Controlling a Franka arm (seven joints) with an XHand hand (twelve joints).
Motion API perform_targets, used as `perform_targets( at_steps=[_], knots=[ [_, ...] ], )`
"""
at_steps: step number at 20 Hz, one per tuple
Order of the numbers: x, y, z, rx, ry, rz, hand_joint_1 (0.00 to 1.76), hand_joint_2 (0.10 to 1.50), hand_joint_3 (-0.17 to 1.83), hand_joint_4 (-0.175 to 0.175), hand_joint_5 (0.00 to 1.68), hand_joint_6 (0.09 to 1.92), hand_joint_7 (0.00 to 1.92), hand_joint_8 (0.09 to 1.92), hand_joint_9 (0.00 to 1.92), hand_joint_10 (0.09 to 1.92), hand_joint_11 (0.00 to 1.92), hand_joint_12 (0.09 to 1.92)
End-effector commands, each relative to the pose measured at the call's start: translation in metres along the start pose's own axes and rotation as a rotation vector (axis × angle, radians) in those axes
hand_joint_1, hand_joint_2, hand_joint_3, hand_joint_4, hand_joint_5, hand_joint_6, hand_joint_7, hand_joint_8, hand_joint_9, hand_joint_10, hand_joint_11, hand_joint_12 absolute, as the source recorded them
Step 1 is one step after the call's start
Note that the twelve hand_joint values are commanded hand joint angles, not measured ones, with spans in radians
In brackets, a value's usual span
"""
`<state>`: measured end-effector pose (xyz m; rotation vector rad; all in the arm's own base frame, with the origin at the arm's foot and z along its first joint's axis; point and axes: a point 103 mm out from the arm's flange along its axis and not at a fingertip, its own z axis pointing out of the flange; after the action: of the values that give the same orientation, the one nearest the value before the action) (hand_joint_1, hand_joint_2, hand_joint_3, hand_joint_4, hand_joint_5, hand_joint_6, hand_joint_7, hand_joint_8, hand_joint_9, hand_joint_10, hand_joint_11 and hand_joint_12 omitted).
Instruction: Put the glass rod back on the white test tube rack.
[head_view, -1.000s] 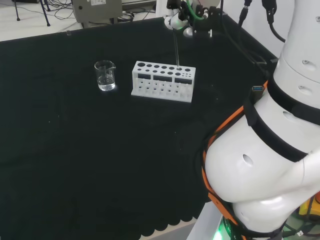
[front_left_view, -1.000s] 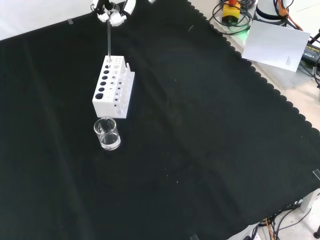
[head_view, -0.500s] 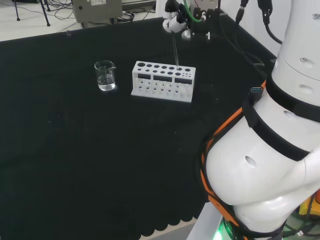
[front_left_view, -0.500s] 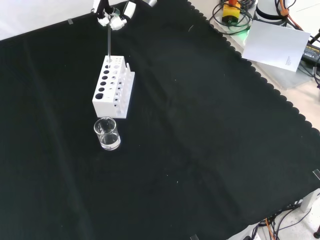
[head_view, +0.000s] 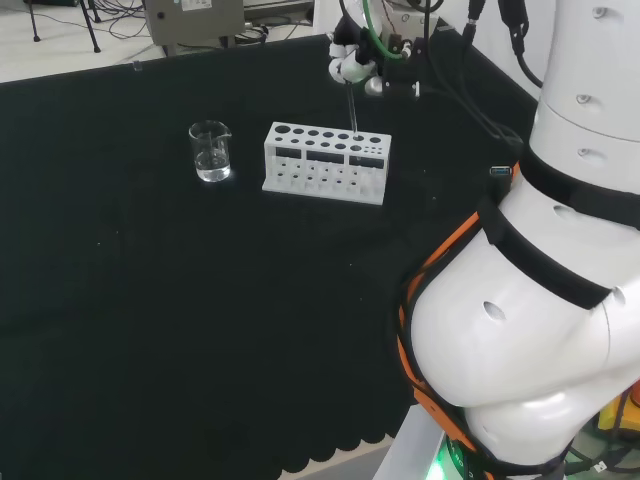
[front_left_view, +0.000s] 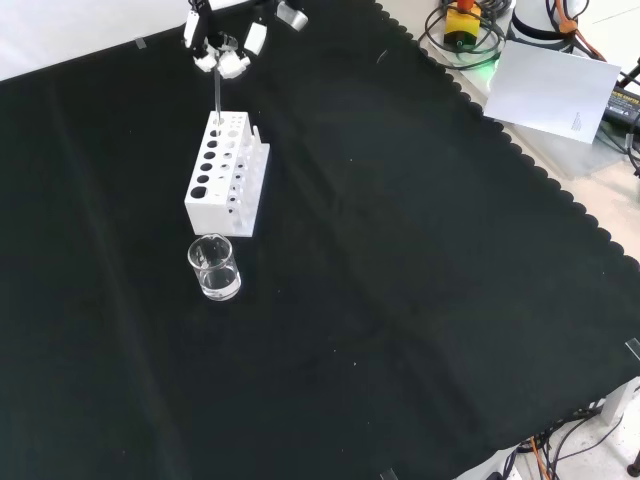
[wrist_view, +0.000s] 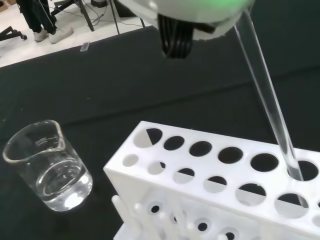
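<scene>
The clear glass rod (head_view: 352, 110) stands nearly upright, its lower end inside the second-to-last large hole of the white test tube rack (head_view: 325, 160). In the wrist view the rod (wrist_view: 265, 95) slants down into that hole of the rack (wrist_view: 200, 185). My hand (head_view: 355, 65) is well above the rack, its fingers curled round the rod's top. From the front view, the hand (front_left_view: 222, 55) holds the rod (front_left_view: 217, 95) over the far end of the rack (front_left_view: 228, 175).
A small glass beaker (head_view: 210, 150) with a little clear liquid stands left of the rack in the head view, nearer than the rack (front_left_view: 214, 268) in the front view, and shows in the wrist view (wrist_view: 47, 165). My arm's white links (head_view: 540, 300) rise at the right.
My hand has come down toward the rack with the rod, and the rod's lower end has gone deeper into the second-to-last hole. Rack and beaker have not moved.
</scene>
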<state>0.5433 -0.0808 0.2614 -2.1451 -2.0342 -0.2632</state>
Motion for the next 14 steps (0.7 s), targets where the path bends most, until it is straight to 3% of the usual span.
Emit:
perform_targets(
  at_steps=[1,14],
  knots=[
    [-0.006,0.001,0.003,0.002,0.009,0.01,1.3,0.7,0.8,-0.175,1.0,0.92,1.12,1.3,1.63,1.0,1.68,0.88],
    [-0.023,-0.001,0.013,0.013,0.025,0.035,1.3,0.7,0.8,-0.175,1.0,0.92,1.12,1.3,1.63,1.0,1.68,0.88]
  ],
)
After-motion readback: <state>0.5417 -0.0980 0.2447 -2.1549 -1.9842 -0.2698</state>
